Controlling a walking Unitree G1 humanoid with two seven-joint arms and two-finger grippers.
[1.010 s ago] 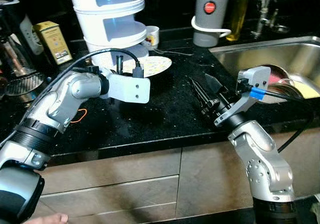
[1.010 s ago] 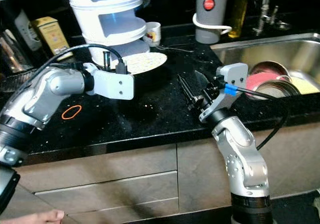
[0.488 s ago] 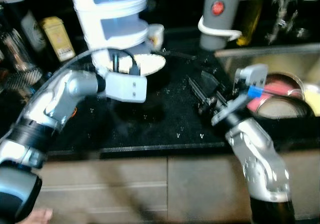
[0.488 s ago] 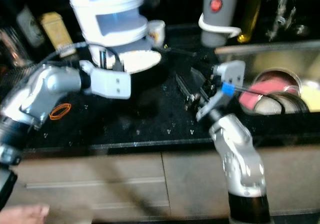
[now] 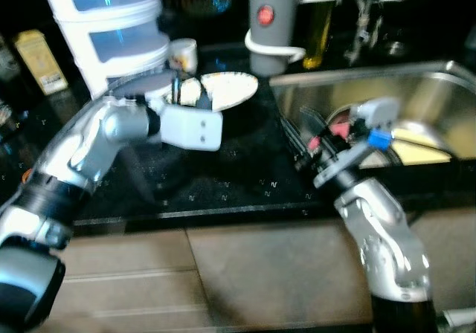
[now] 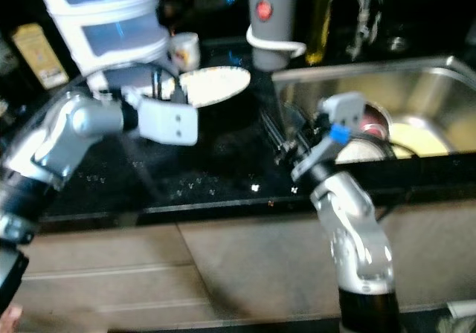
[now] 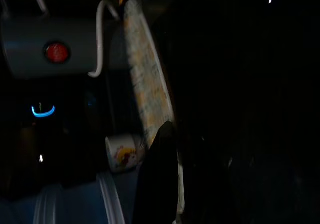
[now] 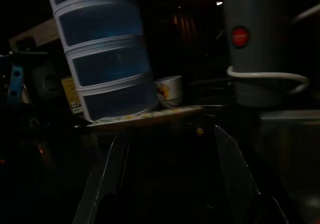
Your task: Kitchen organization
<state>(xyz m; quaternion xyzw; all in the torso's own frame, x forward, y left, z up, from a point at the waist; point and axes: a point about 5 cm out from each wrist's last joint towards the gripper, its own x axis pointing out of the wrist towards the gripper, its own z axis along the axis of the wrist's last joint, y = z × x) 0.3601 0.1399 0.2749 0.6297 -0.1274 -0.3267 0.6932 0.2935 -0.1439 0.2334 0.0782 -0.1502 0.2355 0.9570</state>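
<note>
At my nine o'clock a yellow box (image 5: pixel 35 71) stands at the back of the black counter (image 5: pixel 245 177); its print is too blurred to read. Beside it, toward ten o'clock, rises the white stacked container (image 5: pixel 111 28) with bluish tiers. My left gripper (image 7: pixel 160 184) holds the patterned plate (image 5: pixel 223 91), which is at about eleven o'clock above the counter just in front of the container; I see one black finger close to the plate's rim in the wrist view. A small white cup (image 5: pixel 182 54) with a flower print stands behind the plate. At twelve o'clock is a grey cylinder (image 5: pixel 271 13) with a red round button, no lettering legible, and a bottle of oil (image 5: pixel 318 21) beside it. My right gripper (image 8: pixel 172 179) hovers over the counter at one o'clock, fingers spread wide and empty, by the edge of the steel sink (image 5: pixel 439 95) holding dishes at two o'clock.
</note>
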